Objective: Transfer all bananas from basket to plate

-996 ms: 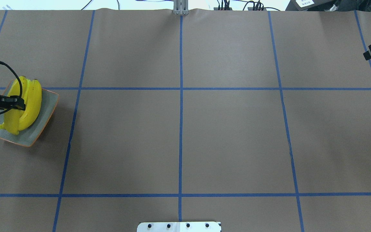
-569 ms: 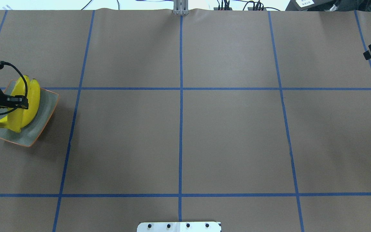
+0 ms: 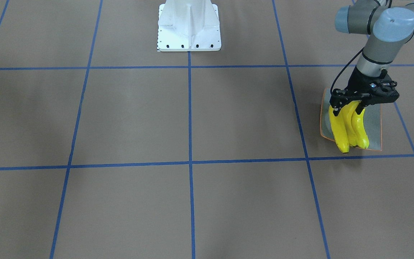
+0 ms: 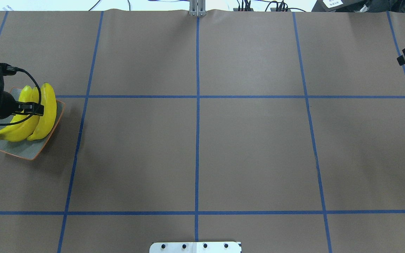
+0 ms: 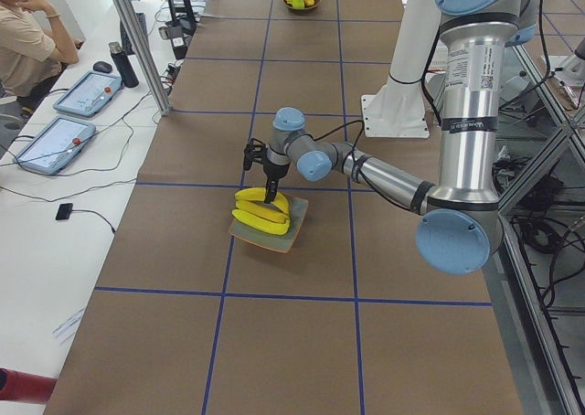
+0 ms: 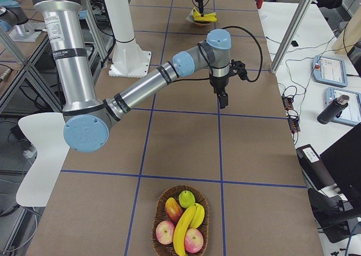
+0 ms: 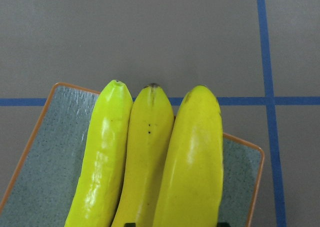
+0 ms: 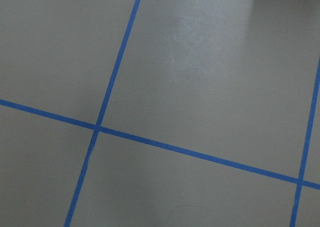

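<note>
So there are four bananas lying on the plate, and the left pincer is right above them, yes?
Not quite. There are three bananas lying on the plate, not four; the left wrist view shows them side by side. The rest is right: the left pincer is right above them.

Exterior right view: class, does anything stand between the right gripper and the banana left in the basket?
Nothing visible does. Only bare table lies between the right gripper and the basket; the banana lies uncovered among apples.
</note>
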Robot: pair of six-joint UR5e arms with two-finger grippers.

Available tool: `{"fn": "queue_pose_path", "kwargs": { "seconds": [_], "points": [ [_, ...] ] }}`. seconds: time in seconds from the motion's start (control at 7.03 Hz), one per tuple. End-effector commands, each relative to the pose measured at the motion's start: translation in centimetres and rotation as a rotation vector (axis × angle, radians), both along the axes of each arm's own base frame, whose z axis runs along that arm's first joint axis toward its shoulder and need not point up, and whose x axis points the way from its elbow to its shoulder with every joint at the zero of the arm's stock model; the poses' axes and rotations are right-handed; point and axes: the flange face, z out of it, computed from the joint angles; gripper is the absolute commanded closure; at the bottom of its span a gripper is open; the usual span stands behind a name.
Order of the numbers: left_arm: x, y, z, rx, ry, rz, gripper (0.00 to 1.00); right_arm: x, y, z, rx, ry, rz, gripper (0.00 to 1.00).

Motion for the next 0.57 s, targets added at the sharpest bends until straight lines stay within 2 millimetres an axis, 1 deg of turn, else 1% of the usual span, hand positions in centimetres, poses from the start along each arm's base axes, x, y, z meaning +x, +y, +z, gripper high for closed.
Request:
{"fn": "queue_pose_path", "kwargs": {
  "seconds": [0.0,0.14,0.28,0.43],
  "points": [
    [-0.1,-0.1,-0.4,0.022,-0.003,0.001,0.01,0.1,0.0,0.0,0.001,-0.003,0.002,0.0],
    [-0.4,0.0,-1.2,0.055,0.005,0.032,0.0,0.2,0.0,0.0,0.001,-0.001,0.003,0.0],
    [-0.7,0.8,-3.9,0.084,0.05,0.049,0.0,0.5,0.1,0.3,-0.002,-0.001,0.005,0.0],
    [-1.1,1.9,-6.4,0.086,0.121,0.093,0.0,1.6,0.2,1.0,0.016,0.012,-0.007,0.0]
  ]
}}
